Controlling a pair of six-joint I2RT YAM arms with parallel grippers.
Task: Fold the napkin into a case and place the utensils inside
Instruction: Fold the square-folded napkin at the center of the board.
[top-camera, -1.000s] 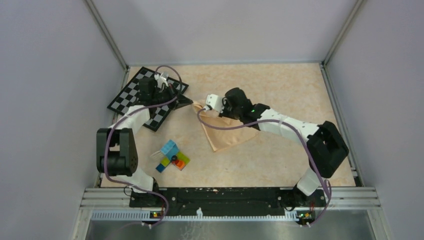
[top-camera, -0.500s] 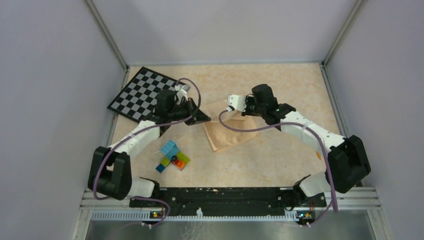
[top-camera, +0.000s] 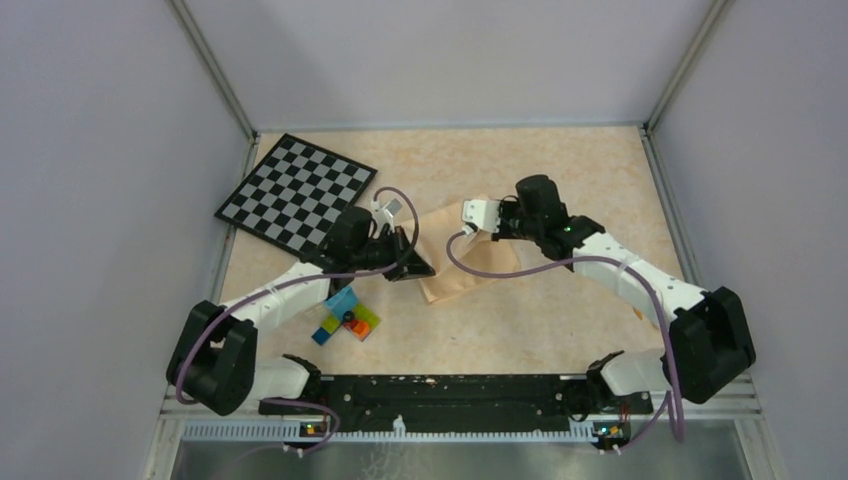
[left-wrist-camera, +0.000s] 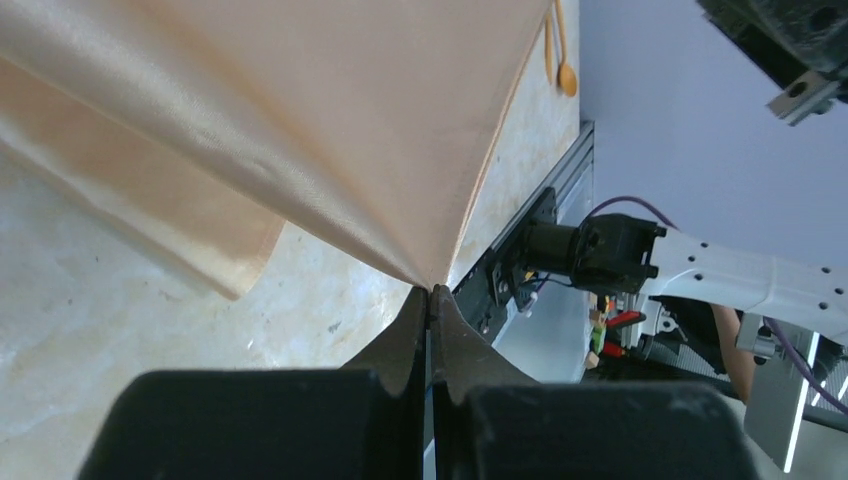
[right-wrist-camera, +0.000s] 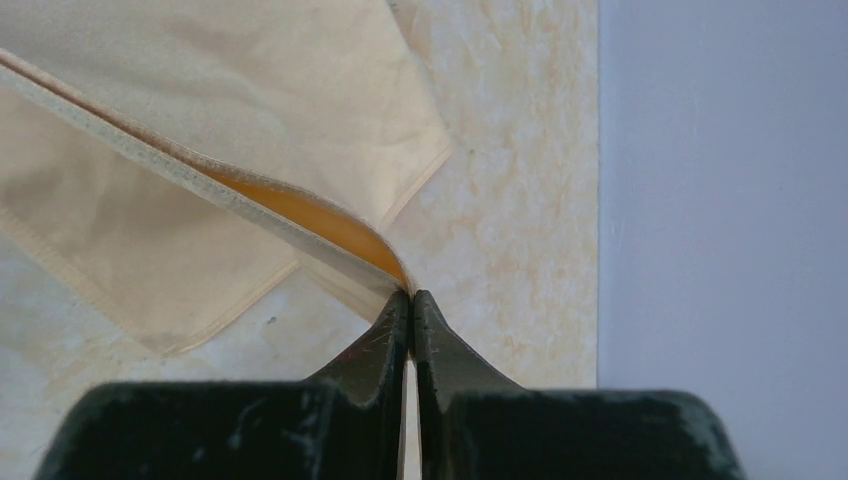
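Left end effector (left-wrist-camera: 430, 292) pinched tight on a napkin (left-wrist-camera: 300, 120) corner, and right end effector (right-wrist-camera: 410, 295) clamped shut on the opposite edge. The cloth is stretched between them, mid-worktop (top-camera: 560, 170). Toy bricks (top-camera: 345, 315) sit at its 8 o'clock, the checkerboard (top-camera: 295, 190) at 10.

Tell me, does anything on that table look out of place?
The checkerboard lies skewed in the far left corner, and a heap of toy bricks sits just left of the napkin; neither seems to belong with it.
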